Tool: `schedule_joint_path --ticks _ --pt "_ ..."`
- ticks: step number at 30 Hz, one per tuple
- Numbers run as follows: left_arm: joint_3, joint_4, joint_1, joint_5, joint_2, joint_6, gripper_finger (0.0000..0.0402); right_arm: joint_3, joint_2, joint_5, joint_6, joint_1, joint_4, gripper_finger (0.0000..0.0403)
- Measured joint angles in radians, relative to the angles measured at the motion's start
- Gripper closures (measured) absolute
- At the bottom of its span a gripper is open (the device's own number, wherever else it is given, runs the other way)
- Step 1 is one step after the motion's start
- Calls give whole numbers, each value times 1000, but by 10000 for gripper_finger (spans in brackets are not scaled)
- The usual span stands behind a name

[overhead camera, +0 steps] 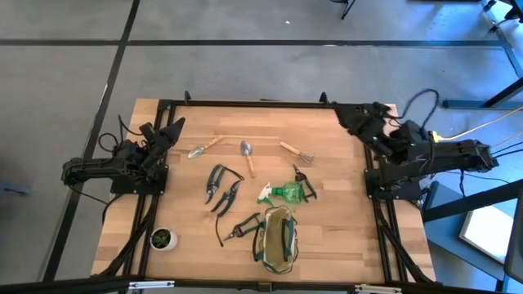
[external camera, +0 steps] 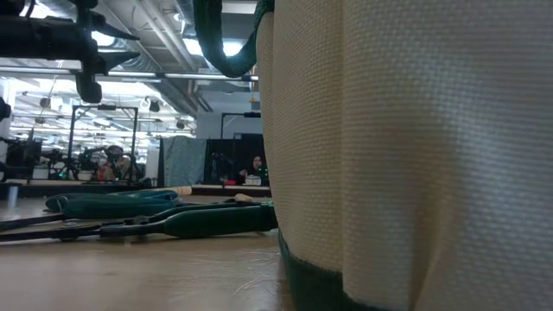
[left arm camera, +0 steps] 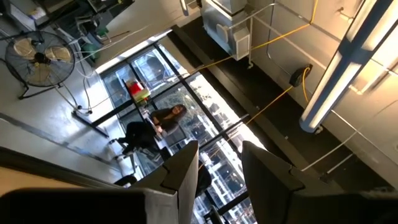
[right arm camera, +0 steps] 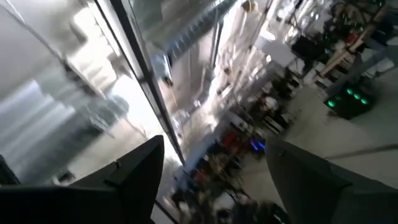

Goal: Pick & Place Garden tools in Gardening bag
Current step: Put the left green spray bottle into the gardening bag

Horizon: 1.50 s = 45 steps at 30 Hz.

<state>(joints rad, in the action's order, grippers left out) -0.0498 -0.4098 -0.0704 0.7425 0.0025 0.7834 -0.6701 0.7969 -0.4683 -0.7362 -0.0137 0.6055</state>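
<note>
The olive and khaki gardening bag [overhead camera: 278, 238] stands open near the table's near edge; its wall fills the right half of the low view [external camera: 406, 155]. The garden tools lie flat on the wood. Two wooden-handled trowels [overhead camera: 203, 148] [overhead camera: 247, 155] and a fork [overhead camera: 295, 152] lie at the far side. Several dark-handled pruning shears [overhead camera: 215, 181] [overhead camera: 243, 229] lie in the middle, one of them in the low view [external camera: 173, 222]. The green spray bottle [overhead camera: 286, 193] lies just beyond the bag. My left gripper [overhead camera: 173, 126] is open at the left edge. My right gripper [overhead camera: 343, 114] is open at the far right corner. Both touch nothing.
A small potted plant [overhead camera: 163, 238] stands at the near left corner. A dark metal frame [overhead camera: 245, 103] runs around the table's edges. Both wrist views look up into the room; people show far off in the left wrist view [left arm camera: 163, 118].
</note>
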Motion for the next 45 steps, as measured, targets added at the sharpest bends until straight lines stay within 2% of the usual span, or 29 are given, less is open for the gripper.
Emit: schedule_joint_path --ticks 6,14,18,24,31,39,42,45 --pt "0 -6 0 1 0 61 284 -283 196 228 -30 55 -336 121" --pt "0 -13 0 21 0 149 284 -644 477 542 -17 119 -920 121" --pt "0 -11 0 -33 0 149 284 -764 636 632 42 125 -1197 121" --pt "0 -3 0 -97 0 148 283 -878 867 732 221 111 -1418 121" --pt "0 3 0 -152 0 147 284 -990 1056 729 477 62 -1625 121" --pt "0 11 0 -185 0 161 284 -996 1198 608 619 19 -1640 121" --pt "0 17 0 -195 0 161 284 -996 1228 540 707 16 -1646 121" --pt "0 38 0 -195 0 162 284 -996 1239 525 717 12 -1619 121"
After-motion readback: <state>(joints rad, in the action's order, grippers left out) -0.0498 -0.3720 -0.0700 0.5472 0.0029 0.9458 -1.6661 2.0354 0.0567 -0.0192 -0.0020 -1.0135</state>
